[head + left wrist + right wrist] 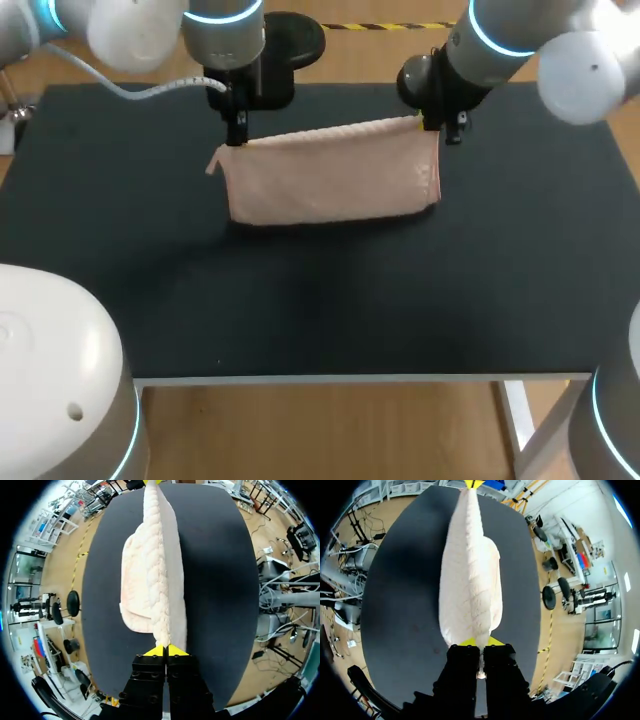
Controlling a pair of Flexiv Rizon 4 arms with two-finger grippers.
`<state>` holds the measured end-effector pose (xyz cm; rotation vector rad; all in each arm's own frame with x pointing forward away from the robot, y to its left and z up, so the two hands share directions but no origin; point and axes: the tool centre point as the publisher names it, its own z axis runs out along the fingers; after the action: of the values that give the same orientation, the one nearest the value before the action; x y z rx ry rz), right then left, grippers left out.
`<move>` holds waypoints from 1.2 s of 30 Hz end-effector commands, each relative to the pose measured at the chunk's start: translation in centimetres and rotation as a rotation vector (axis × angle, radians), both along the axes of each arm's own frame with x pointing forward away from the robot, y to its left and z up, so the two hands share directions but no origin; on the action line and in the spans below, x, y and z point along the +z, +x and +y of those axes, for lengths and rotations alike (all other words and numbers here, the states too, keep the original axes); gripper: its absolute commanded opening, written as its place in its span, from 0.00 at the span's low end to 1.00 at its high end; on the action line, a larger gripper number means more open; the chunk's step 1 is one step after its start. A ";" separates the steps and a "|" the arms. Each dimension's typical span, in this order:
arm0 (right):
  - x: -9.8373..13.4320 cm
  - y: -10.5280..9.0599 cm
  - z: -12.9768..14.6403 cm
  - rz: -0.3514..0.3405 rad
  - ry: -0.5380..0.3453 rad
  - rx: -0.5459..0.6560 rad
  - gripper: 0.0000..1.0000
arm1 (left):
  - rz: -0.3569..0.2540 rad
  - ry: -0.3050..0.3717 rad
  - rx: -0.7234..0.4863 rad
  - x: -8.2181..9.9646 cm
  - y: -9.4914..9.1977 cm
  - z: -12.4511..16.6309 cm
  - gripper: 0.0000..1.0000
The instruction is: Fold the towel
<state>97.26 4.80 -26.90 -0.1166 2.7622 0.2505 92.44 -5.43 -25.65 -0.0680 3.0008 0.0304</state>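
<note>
Left jaws: fully closed, yellow tips pressed together, clamped on one upper corner of the pink towel [330,175]. Nothing else in the grip.

Right jaws: likewise closed, tips nearly meeting, clamped on the opposite upper corner of the same towel. In the right wrist view, cloth bunched over the tips and partly covering them.

Towel position, head view: toward the far side of the dark desk [300,300], roughly central, strung between the left arm [225,40] and the right arm [490,40]. Upper edge raised and drawn nearly straight from one clamped corner to the other. Body of the cloth hanging from that edge toward the near side. Lower edge at or just above the desk surface; contact not determinable.

Towel [155,580] position, left wrist view: directly ahead of the jaws, starting between the tips and running straight out over the desk [215,580] to the other arm's yellow tips at the far end. Loose cloth bulging to one side of the taut edge.

Towel [470,575] position, right wrist view: same arrangement, mirrored, above the desk [405,580].
</note>
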 end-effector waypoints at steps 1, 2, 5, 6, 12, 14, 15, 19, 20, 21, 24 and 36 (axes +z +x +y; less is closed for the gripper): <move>-4.9 3.9 1.5 0.092 -0.038 -0.010 0.00 | 0.217 0.019 0.026 -5.1 3.9 -1.4 0.00; -5.8 4.3 1.6 0.107 -0.056 -0.015 0.00 | 0.227 0.012 0.028 -5.7 4.2 -1.5 0.00; -7.9 5.5 1.4 0.143 -0.071 -0.033 0.00 | 0.252 0.013 0.026 -7.0 5.5 -1.9 0.00; -8.3 5.9 1.3 0.151 -0.069 -0.038 0.00 | 0.263 0.022 0.020 -7.4 6.0 -2.0 0.00; -10.1 8.6 0.5 0.169 -0.062 -0.080 0.00 | 0.275 0.038 -0.025 -9.2 9.5 -3.1 0.00; -10.4 9.3 0.2 0.175 -0.065 -0.093 0.00 | 0.281 0.044 -0.037 -9.6 10.7 -3.2 0.00; -10.5 9.6 0.0 0.177 -0.064 -0.098 0.00 | 0.282 0.046 -0.041 -9.7 11.1 -3.2 0.00; -10.8 10.6 -0.6 0.183 -0.067 -0.118 0.00 | 0.286 0.057 -0.053 -9.9 12.5 -3.1 0.00; -10.8 10.8 -0.6 0.183 -0.066 -0.119 0.00 | 0.286 0.059 -0.054 -9.9 12.7 -3.0 0.00; -10.9 10.9 -0.6 0.183 -0.065 -0.119 0.00 | 0.286 0.053 -0.057 -9.9 12.8 -2.9 0.00; -10.9 11.1 -0.7 0.200 -0.052 -0.116 1.00 | 0.275 0.031 -0.071 -9.8 12.9 -2.7 0.22; -8.4 11.6 -1.7 0.091 -0.048 -0.157 1.00 | 0.160 -0.365 -0.151 -7.7 9.4 1.2 1.00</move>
<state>109.90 3.22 -36.26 0.1001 2.8746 0.1743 104.32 -6.91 -33.96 0.0921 3.2860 -0.1446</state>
